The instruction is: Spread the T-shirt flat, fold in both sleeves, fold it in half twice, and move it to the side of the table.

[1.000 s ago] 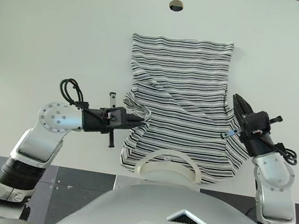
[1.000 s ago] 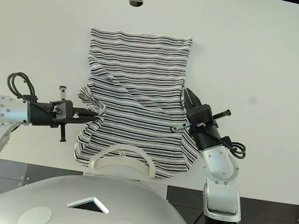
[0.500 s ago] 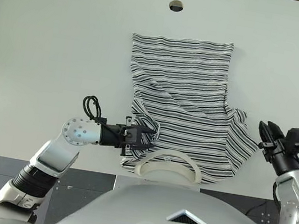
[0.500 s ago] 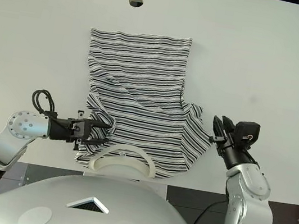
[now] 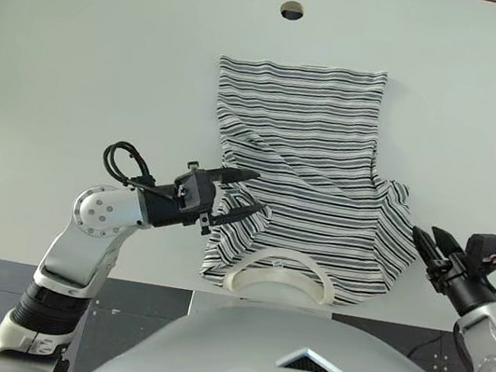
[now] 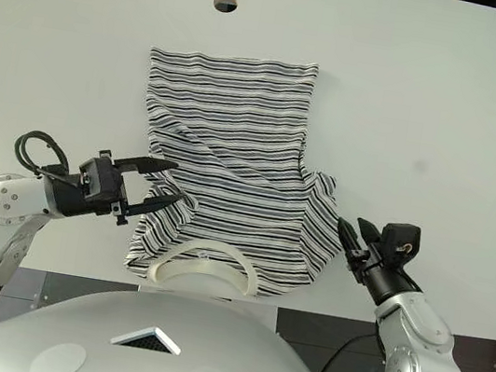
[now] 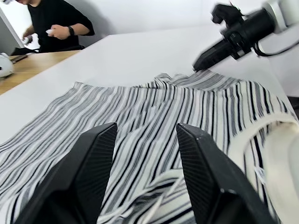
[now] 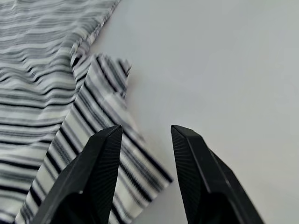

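Note:
The black-and-white striped T-shirt (image 5: 306, 148) lies on the white table (image 5: 107, 60), with its hem at the far side and its white collar (image 5: 281, 262) at the near edge. Its right sleeve (image 5: 400, 203) sticks out sideways, rumpled. The left sleeve is bunched over the body near my left gripper (image 5: 261, 194), which hovers open just above the cloth (image 7: 145, 130) with nothing between its fingers. My right gripper (image 5: 425, 233) stands open beside the right sleeve's edge (image 8: 145, 130), apart from the fabric. In the left wrist view the right gripper (image 7: 205, 58) shows beyond the shirt.
A round cable hole (image 5: 293, 9) sits near the table's far edge. Bare tabletop stretches to the left (image 5: 72, 102) and right (image 5: 482, 138) of the shirt. The near table edge (image 5: 157, 283) runs just below the collar.
My right gripper let go of the right sleeve after drawing it outward, then backed toward the near edge. My left gripper opened, released the left sleeve and rose slightly off the cloth.

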Robot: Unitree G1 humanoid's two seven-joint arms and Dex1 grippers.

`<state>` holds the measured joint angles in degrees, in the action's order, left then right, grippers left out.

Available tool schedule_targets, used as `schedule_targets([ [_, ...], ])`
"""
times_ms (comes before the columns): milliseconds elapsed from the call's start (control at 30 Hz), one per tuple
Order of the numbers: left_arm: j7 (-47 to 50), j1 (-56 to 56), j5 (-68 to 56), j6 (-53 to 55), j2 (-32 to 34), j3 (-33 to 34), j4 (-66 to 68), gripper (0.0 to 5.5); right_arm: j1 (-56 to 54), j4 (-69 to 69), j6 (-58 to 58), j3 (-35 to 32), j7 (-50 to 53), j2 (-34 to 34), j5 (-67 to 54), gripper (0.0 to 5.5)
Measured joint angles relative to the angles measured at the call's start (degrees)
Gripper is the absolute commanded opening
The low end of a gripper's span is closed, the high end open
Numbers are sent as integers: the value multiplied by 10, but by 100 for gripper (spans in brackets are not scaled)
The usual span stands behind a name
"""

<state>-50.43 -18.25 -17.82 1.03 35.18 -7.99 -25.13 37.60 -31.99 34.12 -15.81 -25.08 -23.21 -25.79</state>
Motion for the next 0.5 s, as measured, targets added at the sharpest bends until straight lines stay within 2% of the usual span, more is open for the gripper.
schedule_targets([
  [100, 26, 12, -3, 8, -11, 20, 2, 236, 2, 20, -10, 9, -12, -3, 6, 192],
  [133, 31, 16, -3, 9, -12, 22, 3, 218, 2, 25, -15, 9, -15, -4, 7, 196],
  [400, 70, 21, 30, -5, -21, 41, 48, 85, 1, 50, -56, 17, -19, -19, 35, 40],
  [500, 75, 20, 42, -10, -21, 45, 64, 36, 1, 50, -65, 26, -19, -19, 42, 10],
])
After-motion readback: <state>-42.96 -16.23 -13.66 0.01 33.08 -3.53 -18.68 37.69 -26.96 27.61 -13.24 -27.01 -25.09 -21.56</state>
